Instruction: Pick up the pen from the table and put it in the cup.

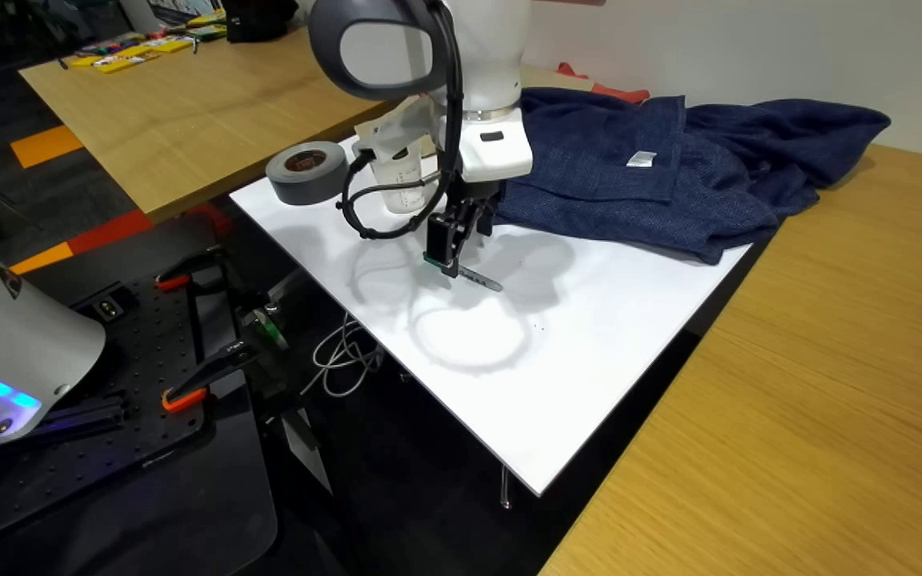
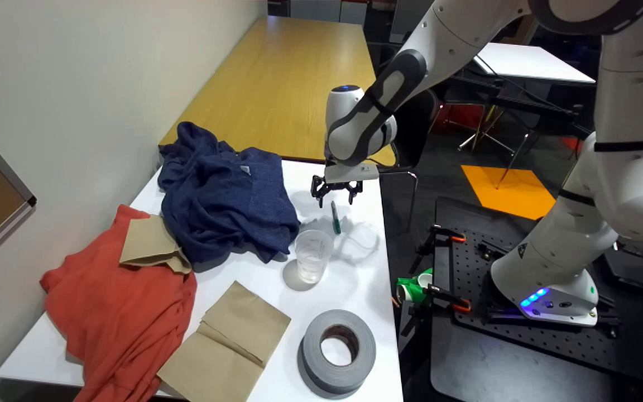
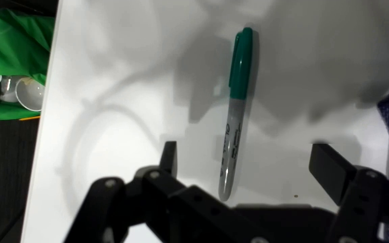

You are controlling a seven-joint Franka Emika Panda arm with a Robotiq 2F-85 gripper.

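Note:
The pen, with a green cap and a pale grey barrel, lies flat on the white table point(image 1: 589, 352). It shows in both exterior views point(image 1: 480, 279) point(image 2: 335, 216) and in the wrist view point(image 3: 240, 77). My gripper point(image 3: 245, 148) is open and empty, pointing down above the table. In the wrist view the pen's barrel end lies between the two fingers, nearer the left finger, and touches neither. The gripper also shows in both exterior views point(image 1: 467, 252) point(image 2: 336, 199). The translucent cup point(image 2: 312, 259) stands upright near the pen's cap end. In an exterior view the cup point(image 1: 402, 182) is partly hidden by cables.
A dark grey tape roll point(image 2: 328, 365) lies beyond the cup. A navy cloth point(image 2: 226, 201), a red cloth point(image 2: 132, 312) and brown paper point(image 2: 232, 346) cover the wall side. A wooden table point(image 2: 299, 84) adjoins. A green bag point(image 3: 15, 44) is below the table edge.

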